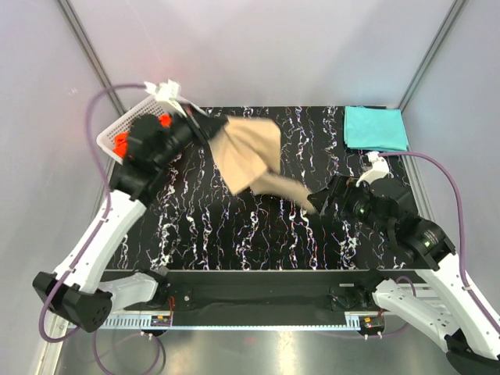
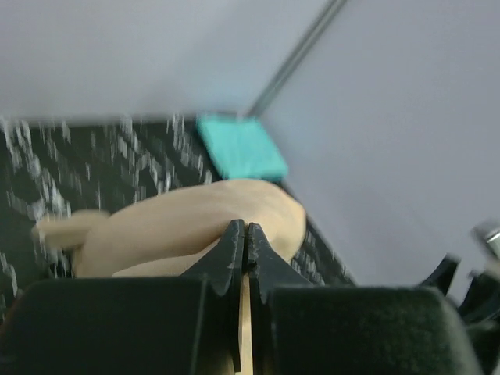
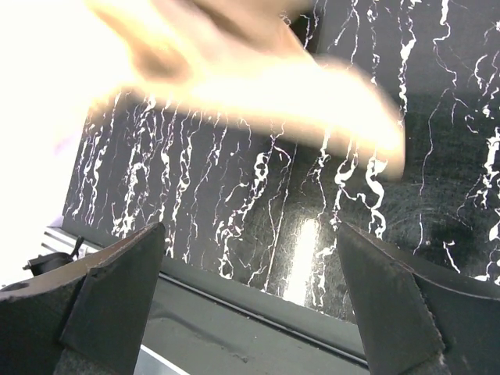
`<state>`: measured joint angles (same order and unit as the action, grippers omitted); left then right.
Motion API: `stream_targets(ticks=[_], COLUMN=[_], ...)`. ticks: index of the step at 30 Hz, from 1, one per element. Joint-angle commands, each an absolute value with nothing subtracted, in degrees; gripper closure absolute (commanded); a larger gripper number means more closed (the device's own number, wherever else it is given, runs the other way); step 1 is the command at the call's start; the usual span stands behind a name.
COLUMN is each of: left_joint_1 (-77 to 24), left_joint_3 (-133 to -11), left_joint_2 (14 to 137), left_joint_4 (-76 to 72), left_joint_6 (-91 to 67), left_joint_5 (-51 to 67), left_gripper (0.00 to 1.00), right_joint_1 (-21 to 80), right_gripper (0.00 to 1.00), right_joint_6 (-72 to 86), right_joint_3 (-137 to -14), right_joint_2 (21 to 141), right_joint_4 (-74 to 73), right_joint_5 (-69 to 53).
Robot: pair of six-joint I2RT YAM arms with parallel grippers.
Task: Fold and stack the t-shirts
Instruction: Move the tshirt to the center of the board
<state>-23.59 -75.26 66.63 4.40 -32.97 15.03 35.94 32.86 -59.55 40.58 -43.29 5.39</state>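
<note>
Tan t-shirt point(image 1: 248, 152) over black marbled table point(image 1: 234, 234)

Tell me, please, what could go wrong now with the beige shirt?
1. The left tool holds the tan t-shirt by one small pinch, so the cloth may slip out.
2. The right tool is open near the shirt's low end and holds nothing. Closing there may miss or bunch the cloth.

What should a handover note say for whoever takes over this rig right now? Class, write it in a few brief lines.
Left gripper: shut on the tan shirt, raised at far left.
Right gripper: open, empty, by the shirt's low end.
Teal shirt: folded, far right corner.
Orange-red cloth: in the basket, mostly hidden.
Done: teal folded.
Left: fold tan, likely orange-red too; stack.
</note>
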Motion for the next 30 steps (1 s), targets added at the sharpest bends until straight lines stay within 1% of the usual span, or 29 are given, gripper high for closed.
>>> stream_targets(ticks=[1,3,4,5,6,7,8,11,12,15,16,17,18,19,20,21,22,25,27,30], left_joint_1=[-24.3,-24.3,-24.3,-24.3,-24.3,-24.3,-24.4,-25.0,-25.1,-25.2,-25.2,-25.7,-26.3,-27.2,-29.9,-31.5,-33.2,-40.0,-43.9,-47.1], left_joint_3=[-59.4,-53.2,-49.1,-47.8,-46.7,-45.1,-44.5,-42.5,-42.1,-40.9,-39.9,-39.0,-38.0,-36.1,-35.3,-35.1,-35.5,-37.2,-37.6,-36.2], left_joint_2=[66.1,64.9,64.8,64.8,64.8,64.5,64.1,60.7,59.4,59.2,59.4,59.5,59.3,59.2,59.1,59.2,59.6,61.4,62.8,64.8], left_joint_4=[6.0,7.6,9.0,10.9,14.2,15.5,16.9,19.2,20.1,20.0,19.3,18.2,14.6,12.5,10.9,10.5,10.9,13.7,15.7,13.4], left_joint_6=[-36.8,-37.6,-38.0,-37.6,-37.1,-36.1,-35.9,-35.1,-35.0,-34.9,-34.9,-35.0,-35.0,-34.9,-34.8,-34.8,-34.5,-33.5,-33.2,-32.1], left_joint_5=[16.4,13.8,11.8,10.4,9.7,8.2,7.0,2.6,1.2,0.2,2.3,4.2,6.6,10.1,10.6,10.0,7.8,3.6,1.4,0.2], left_gripper=[1.00,0.99,0.91,0.76,0.69,0.64,0.56,0.46,0.40,0.37,0.36,0.37,0.37,0.37,0.37,0.36,0.37,0.37,0.38,0.37], right_joint_1=[35.9,35.9,35.9,35.9,35.9,35.9,35.9,35.9,35.9,35.8,35.6,35.0,32.4,29.9,27.7,24.2,23.2,22.5,22.4,22.0], right_gripper=[0.02,0.02,0.02,0.03,0.04,0.05,0.07,0.11,0.11,0.16,0.19,0.21,0.23,0.26,0.30,0.32,0.33,0.34,0.33,0.33], right_joint_6=[35.0,35.6,36.7,37.3,38.0,38.9,39.5,39.6,39.3,36.6,34.8,33.8,33.1,32.4,32.4,32.4,32.9,34.2,35.1,36.3], right_joint_3=[-60.5,-58.4,-57.5,-55.6,-54.6,-53.7,-51.8,-48.5,-48.1,-49.1,-50.1,-52.2,-53.3,-54.3,-55.7,-56.1,-56.3,-55.7,-52.4,-47.2], right_joint_2=[41.1,41.6,41.7,42.4,42.8,43.3,44.2,47.1,48.2,55.4,57.8,62.8,65.3,67.7,71.7,73.3,75.9,78.6,79.1,79.3], right_joint_4=[-45.2,-45.6,-45.9,-46.1,-46.0,-45.6,-45.1,-40.6,-38.1,-34.5,-33.9,-33.3,-32.2,-31.4,-30.7,-28.9,-28.4,-29.0,-28.8,-26.6], right_joint_5=[8.0,8.3,9.3,10.0,10.5,11.1,11.2,10.2,10.0,11.5,13.3,13.3,12.2,8.1,5.4,2.8,0.5,1.0,1.0,0.3])
